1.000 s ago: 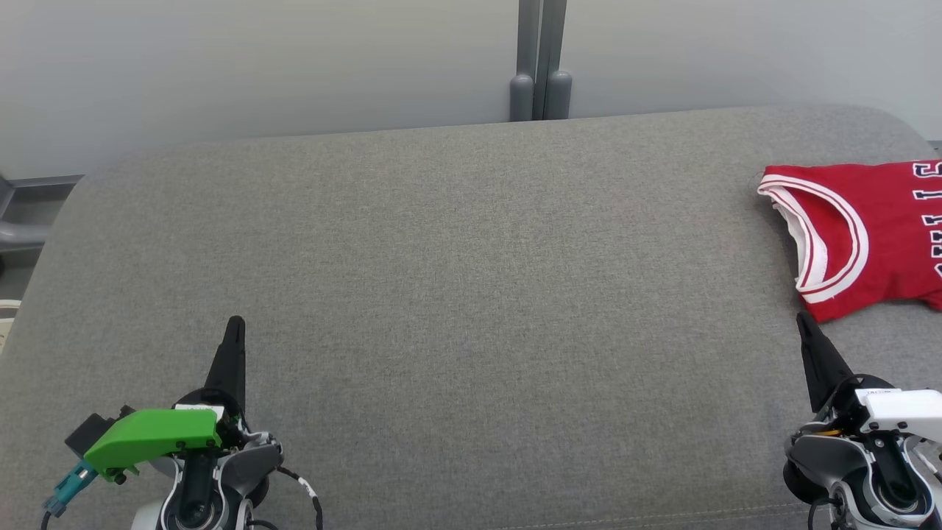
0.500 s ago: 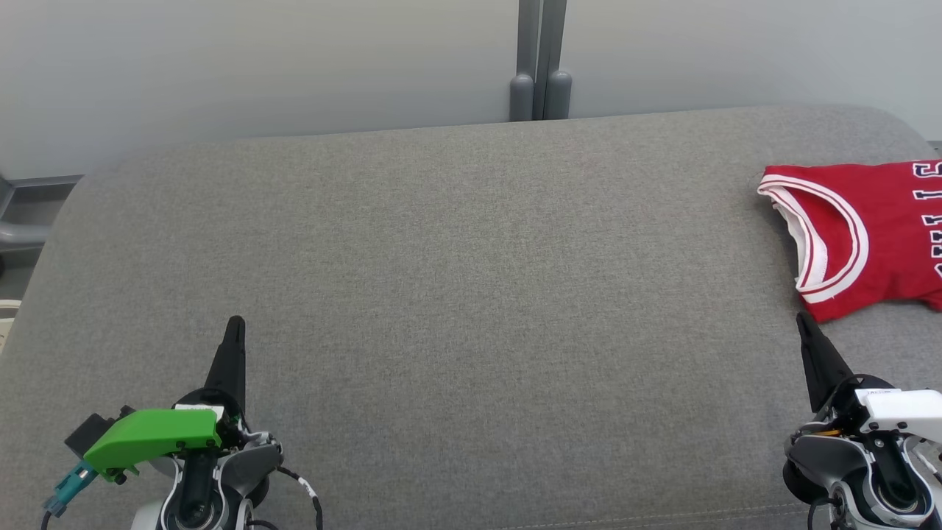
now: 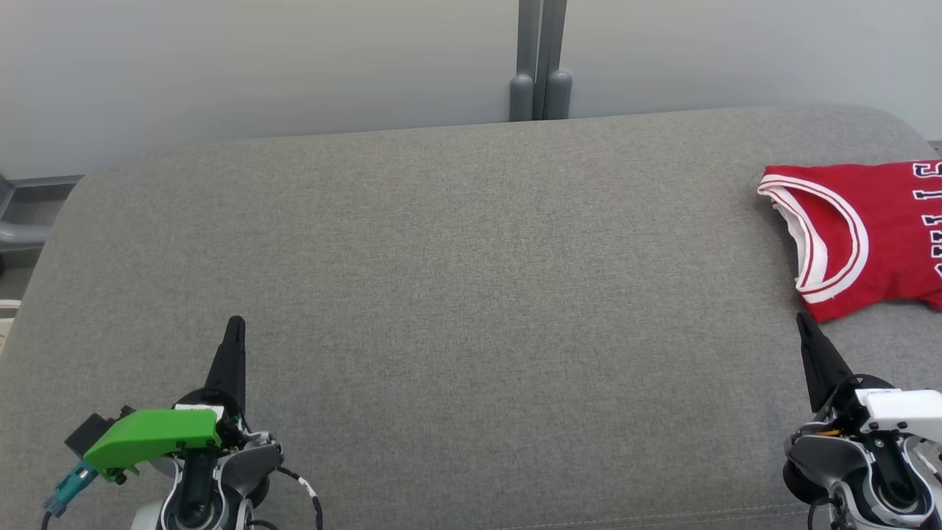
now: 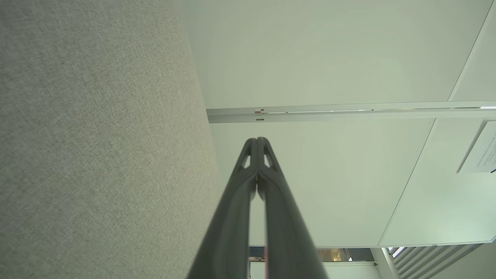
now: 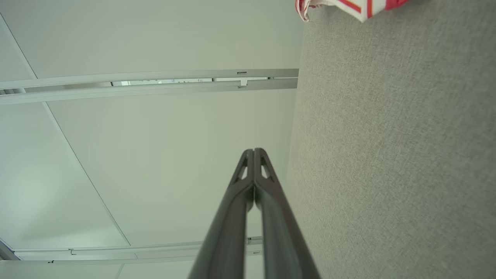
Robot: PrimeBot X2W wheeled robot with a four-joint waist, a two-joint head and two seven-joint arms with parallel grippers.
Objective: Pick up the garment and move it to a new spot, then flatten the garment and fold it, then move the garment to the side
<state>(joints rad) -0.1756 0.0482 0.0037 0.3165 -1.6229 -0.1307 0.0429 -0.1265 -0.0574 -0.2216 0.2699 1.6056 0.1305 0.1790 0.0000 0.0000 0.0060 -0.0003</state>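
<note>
Your L gripper [image 3: 235,325] and R gripper [image 3: 803,321] are resting closed, empty. The red sleeveless jersey [image 3: 883,243] is lying, apparently folded, on the grey upholstered surface [image 3: 471,294], far right: task prob. finishing.

You are looking at one garment [image 3: 876,235], a red jersey lying at the right edge of the head view. Two hands are showing there: the left hand [image 3: 235,327] at lower left and the right hand [image 3: 804,324] at lower right, each carrying two dark fingers [image 4: 232,217]. One grey upholstered surface [image 3: 471,294] is lying beneath them. Two grey posts [image 3: 521,96] are standing side by side at top centre.
</note>
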